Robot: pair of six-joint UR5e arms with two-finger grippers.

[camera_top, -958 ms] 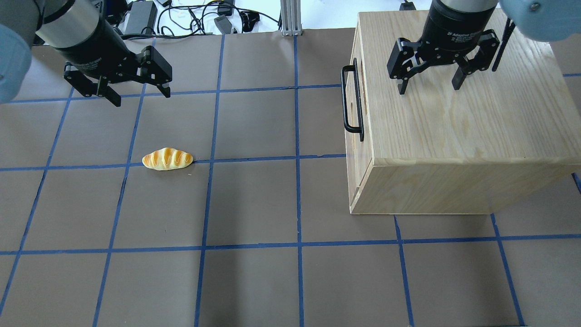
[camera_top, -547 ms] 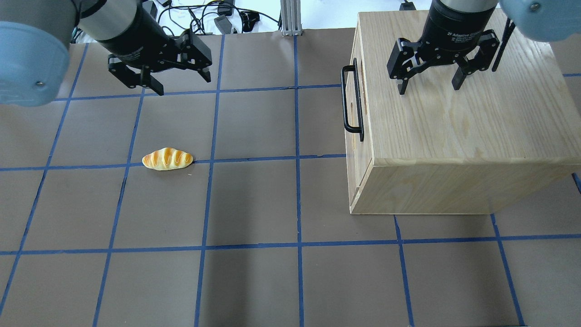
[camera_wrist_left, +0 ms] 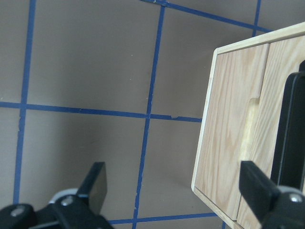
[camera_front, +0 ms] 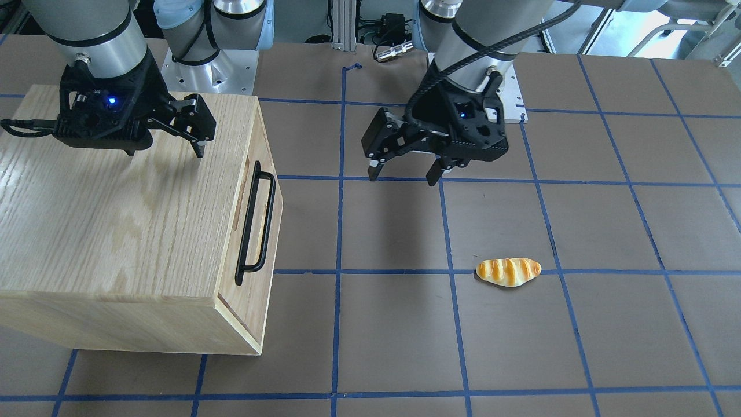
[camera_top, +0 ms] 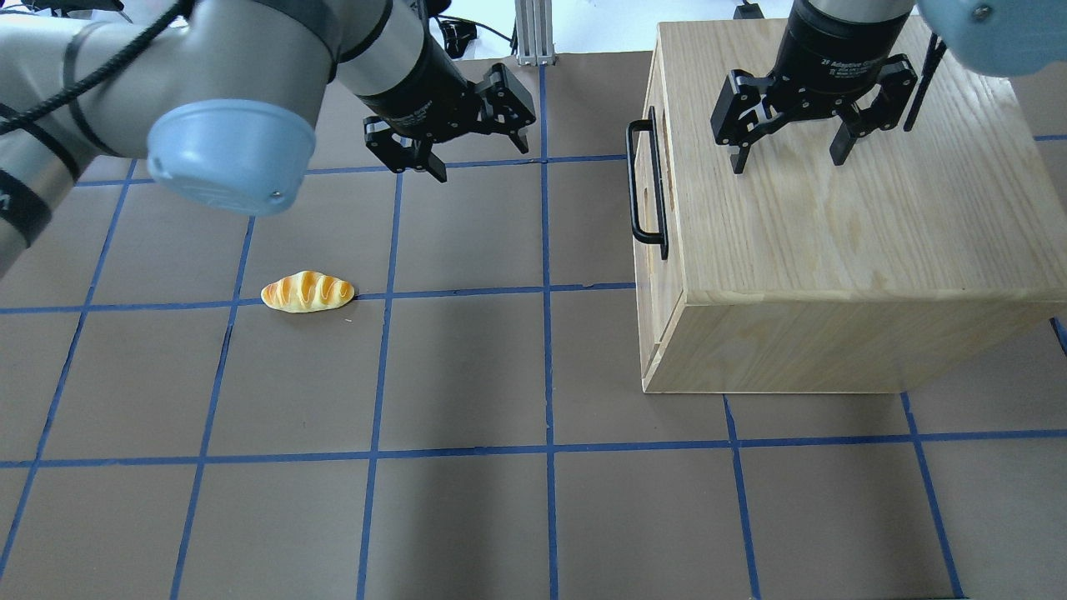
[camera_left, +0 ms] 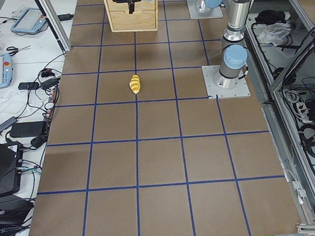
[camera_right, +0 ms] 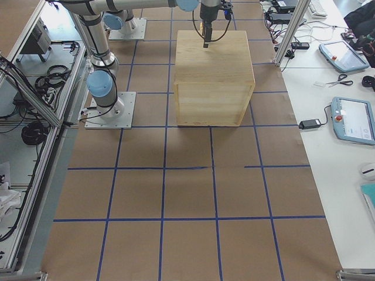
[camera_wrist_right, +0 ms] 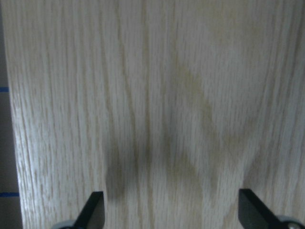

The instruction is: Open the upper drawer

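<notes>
The upper drawer [camera_front: 255, 220] is shut, its front flush with the oak cabinet [camera_top: 834, 217]. Its long black bar handle [camera_top: 646, 179] faces the table's middle. My left gripper [camera_top: 482, 158] is open and empty, hovering above the mat a short way from the handle. In the left wrist view the drawer front [camera_wrist_left: 274, 95], the oblong slot [camera_wrist_left: 250, 129] and the handle [camera_wrist_left: 293, 133] lie ahead, beyond the right finger [camera_wrist_left: 257, 186]. My right gripper [camera_top: 788, 162] is open and empty just above the cabinet top, which fills the right wrist view [camera_wrist_right: 152, 95].
A small bread roll [camera_top: 308, 292] lies on the brown mat with blue tape lines [camera_top: 467, 375], left of centre. Cables and power bricks [camera_top: 367, 33] lie beyond the far edge. The cabinet stands on the right side [camera_front: 116, 220].
My left arm has swung from the far left across the back of the table toward the drawer handle, gripper still open. The right arm, cabinet and bread roll have not moved.
</notes>
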